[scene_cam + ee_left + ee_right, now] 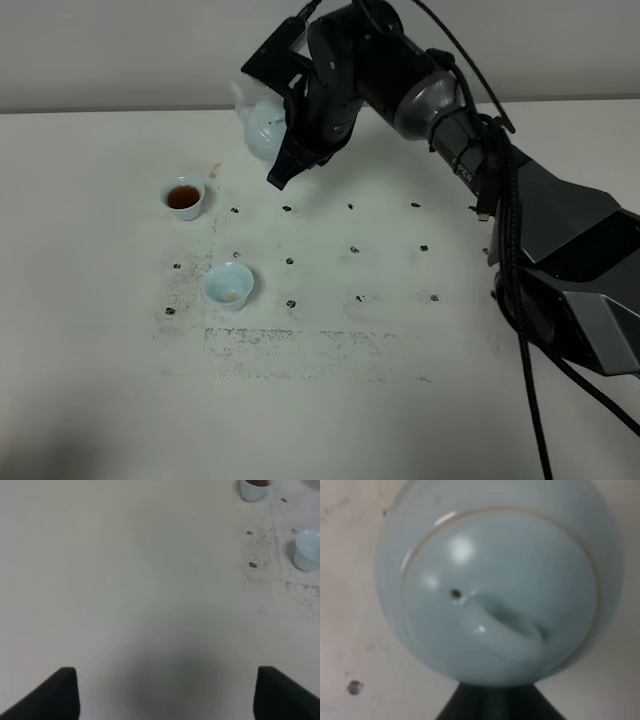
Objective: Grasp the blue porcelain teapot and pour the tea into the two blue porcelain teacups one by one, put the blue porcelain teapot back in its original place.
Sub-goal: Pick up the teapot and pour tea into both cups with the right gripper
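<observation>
My right gripper [292, 140] is shut on the blue porcelain teapot [260, 125] and holds it in the air over the back of the table, spout towards the left. The right wrist view shows the teapot's domed lid [495, 590] filling the frame, with a dark finger [497, 702] at its edge. One teacup [184, 197] holds reddish-brown tea [183, 195]. The other teacup [229, 285] stands nearer the front and looks almost empty. Both cups [254, 489] [307, 550] also show in the left wrist view. My left gripper [170, 700] is open and empty over bare table.
The white table [100, 380] carries a grid of small dark marks [353, 249] and a scuffed patch [300, 340] in front of the cups. A small brown stain [213, 170] lies beside the filled cup. The right arm's cables [520, 300] hang at the right.
</observation>
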{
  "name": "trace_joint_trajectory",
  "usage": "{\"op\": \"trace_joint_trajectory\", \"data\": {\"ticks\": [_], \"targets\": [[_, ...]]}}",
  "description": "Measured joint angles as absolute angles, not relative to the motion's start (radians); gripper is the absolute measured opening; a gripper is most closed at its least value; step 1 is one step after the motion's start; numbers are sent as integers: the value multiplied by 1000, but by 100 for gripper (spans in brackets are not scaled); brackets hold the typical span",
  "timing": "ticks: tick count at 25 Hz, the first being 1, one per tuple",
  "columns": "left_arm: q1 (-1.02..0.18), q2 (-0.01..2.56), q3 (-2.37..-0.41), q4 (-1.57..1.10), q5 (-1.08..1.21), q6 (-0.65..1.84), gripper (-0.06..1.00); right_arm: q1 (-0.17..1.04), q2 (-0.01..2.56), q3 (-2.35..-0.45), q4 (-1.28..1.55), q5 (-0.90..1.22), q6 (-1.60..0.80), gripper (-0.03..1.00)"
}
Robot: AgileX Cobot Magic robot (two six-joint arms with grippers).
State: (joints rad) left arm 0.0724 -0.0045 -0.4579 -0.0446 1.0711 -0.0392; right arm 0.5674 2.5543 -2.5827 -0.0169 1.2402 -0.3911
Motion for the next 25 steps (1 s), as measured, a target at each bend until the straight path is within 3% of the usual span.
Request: {"op": "trace_joint_trajectory", "data": {"ticks": [18, 25], "targets": [[72, -5, -458, -45, 1071, -39, 68, 542, 2094, -1764, -23, 1235, -358, 6], [72, -5, -458, -45, 1071, -39, 68, 628, 2085, -1593, -228, 1189, -142, 6]]}}
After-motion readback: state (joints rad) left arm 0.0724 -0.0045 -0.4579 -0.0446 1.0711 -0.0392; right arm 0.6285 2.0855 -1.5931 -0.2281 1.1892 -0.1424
